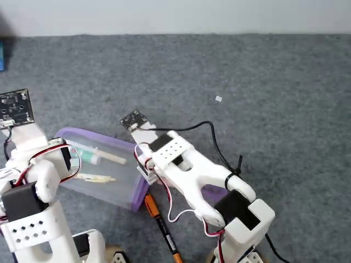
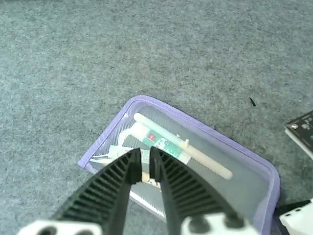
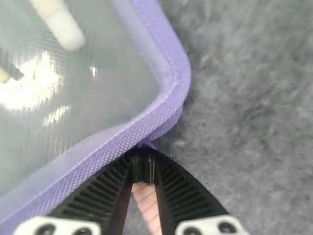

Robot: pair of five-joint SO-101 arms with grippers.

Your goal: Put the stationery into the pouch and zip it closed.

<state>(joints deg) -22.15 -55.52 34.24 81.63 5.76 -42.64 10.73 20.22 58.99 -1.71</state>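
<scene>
A translucent pouch (image 1: 118, 189) with a purple rim lies flat on the grey carpet, and shows again in the left wrist view as the pouch (image 2: 234, 161). Inside it are a white pen (image 1: 109, 156), a green-labelled tube (image 2: 164, 143) and a pale stick (image 1: 94, 178). My right gripper (image 3: 143, 164) is shut on the dark zipper pull (image 3: 142, 167) at the pouch's purple corner (image 3: 171, 103). My left gripper (image 2: 143, 155) sits over the pouch's opposite end, its fingers pinched together above the pouch. An orange and black pen (image 1: 162, 226) lies outside the pouch, under the right arm.
A purple patch (image 1: 215, 192) shows beneath the right arm. A small white scrap (image 1: 218, 99) lies on the carpet farther back. A blue object (image 1: 2, 55) is at the far left edge. Open carpet spreads to the right and rear.
</scene>
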